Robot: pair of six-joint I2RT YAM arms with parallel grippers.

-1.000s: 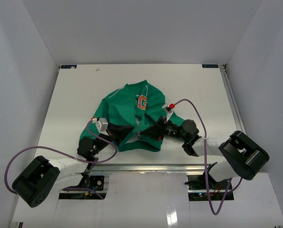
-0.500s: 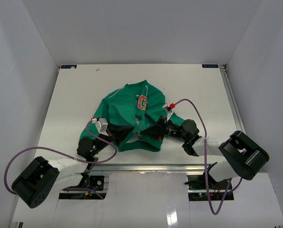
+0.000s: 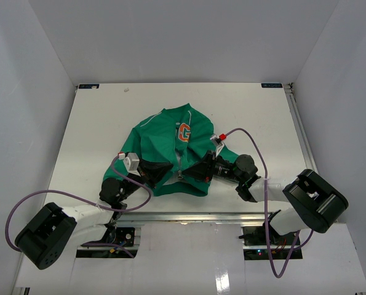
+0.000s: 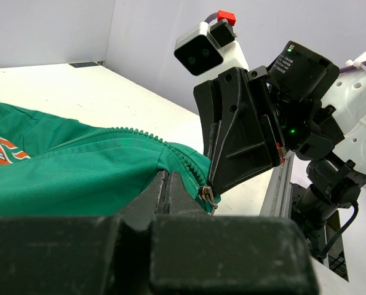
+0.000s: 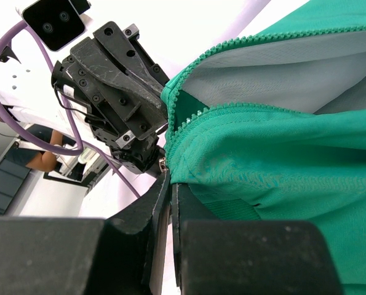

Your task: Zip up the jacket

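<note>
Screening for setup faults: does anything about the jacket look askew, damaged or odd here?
The jacket lies rumpled and bunched rather than flat. Its zipper gapes at the bottom, showing pale lining, where the left gripper and right gripper both pinch the fabric. No tear or spill shows.

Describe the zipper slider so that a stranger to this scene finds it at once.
On the white table lies a green jacket. Follow its front zipper down to the near hem, where the left gripper and the right gripper pinch the cloth. The slider is the small silver metal piece there, the only shiny thing amid green cloth and black plastic.
</note>
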